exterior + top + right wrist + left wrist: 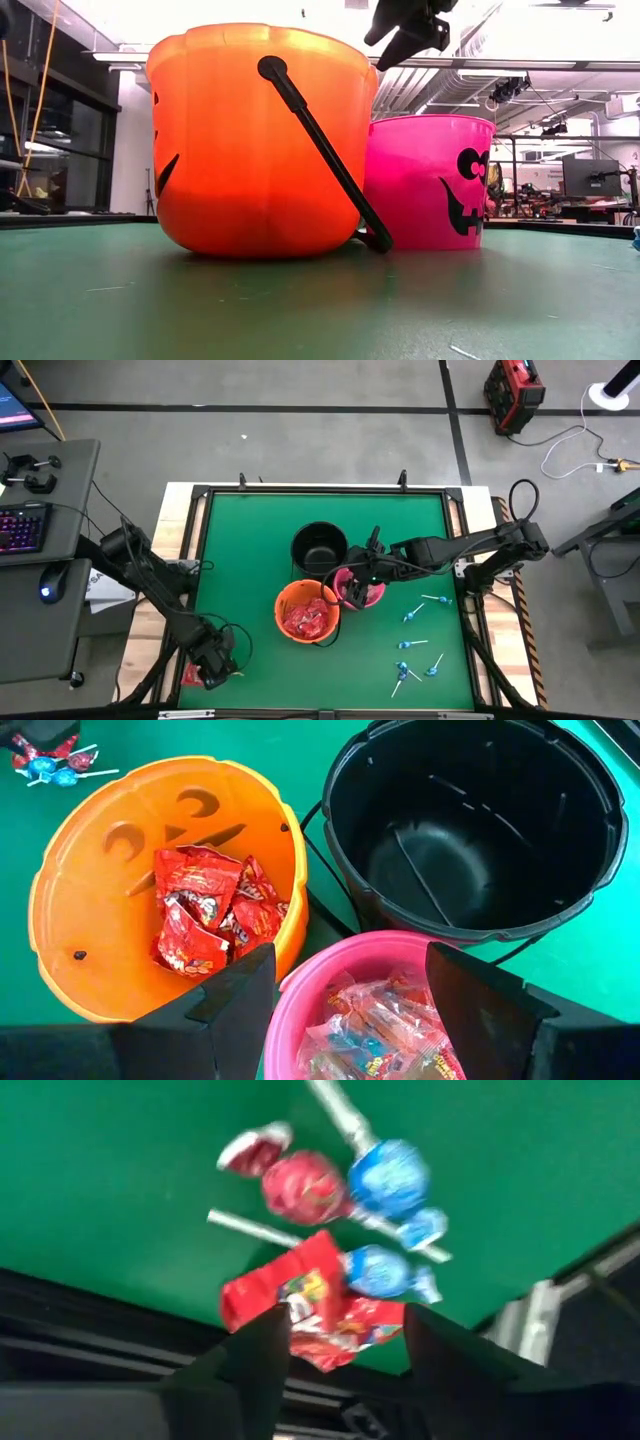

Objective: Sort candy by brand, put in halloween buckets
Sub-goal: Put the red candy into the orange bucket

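You have 3 buckets grouped near the middle of the green table, all light, rigid moulded plastic; judge them easy to tip, so lift them only by rim or handle. The black bucket sits nearest the far edge and appears empty. The orange bucket, toward the near edge, holds flat red packets. The pink bucket, slightly smaller and just beside the other 2, holds clear-wrapped pieces.

The right gripper hangs over the pink bucket's rim with fingers spread and nothing between them.

Loose candy is the smaller item. A scatter of blue lollipops lies toward the near right corner. A second cluster lies at the near left corner: a red packet, 1 red-headed and 2 blue-headed lollipops, overlapping.

The left gripper is at that cluster, fingers apart on either side of the red packet, not yet closed.

Expect the packets to be light, crinkly and slippery; pinch across the flat body. Lollipops roll; take them by the head, not the thin stick.
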